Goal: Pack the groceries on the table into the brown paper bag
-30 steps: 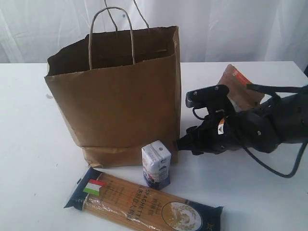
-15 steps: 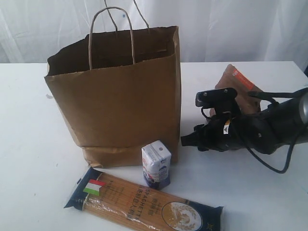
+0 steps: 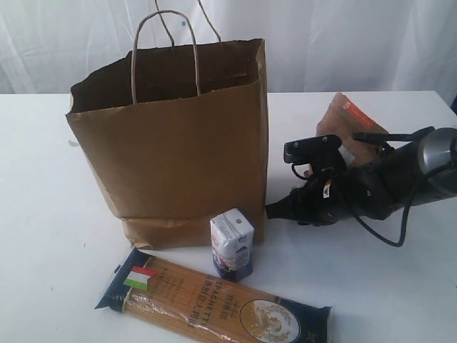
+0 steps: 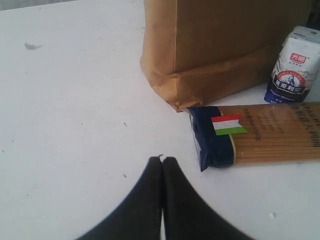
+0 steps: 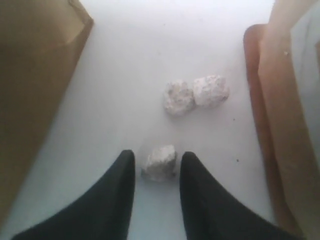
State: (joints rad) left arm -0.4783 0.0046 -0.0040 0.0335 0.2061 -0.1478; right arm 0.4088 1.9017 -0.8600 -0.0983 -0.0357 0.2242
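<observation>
Bag (image 3: 171, 143) status, please: where is it, and what has gone in?

Upright on the counter (image 3: 43, 214), left of centre, mouth open. Its inside is hidden from every view, so I can't say what it holds.

What is outside it, then?

Three things that I can see. The carton (image 3: 232, 243) stands just in front of the bag's near right corner. The spaghetti (image 3: 214, 300) lies flat nearer than that, along the near edge. The pouch (image 3: 344, 121) sits at the far right, behind the right arm (image 3: 385, 186). No jar, can or bottle shows anywhere. Whether they are packed or simply out of view, I cannot tell.

And the arms?

The right jaws are low on the counter between bag and pouch. They are part-open, one on either side of a small pale lump (image 5: 160, 162). A sliver of counter shows on each side of it, so they are not pinching it as far as I can see. Two more lumps (image 5: 195, 95) lie touching each other just beyond. The left jaws are pressed together on nothing, over the counter near the spaghetti's flag end.

So how far along?

Partway at best, I'd judge. At least three groceries wait outside the bag and nothing is gripped. The lumps match no grocery I could name, so that reach may not advance the packing.
</observation>
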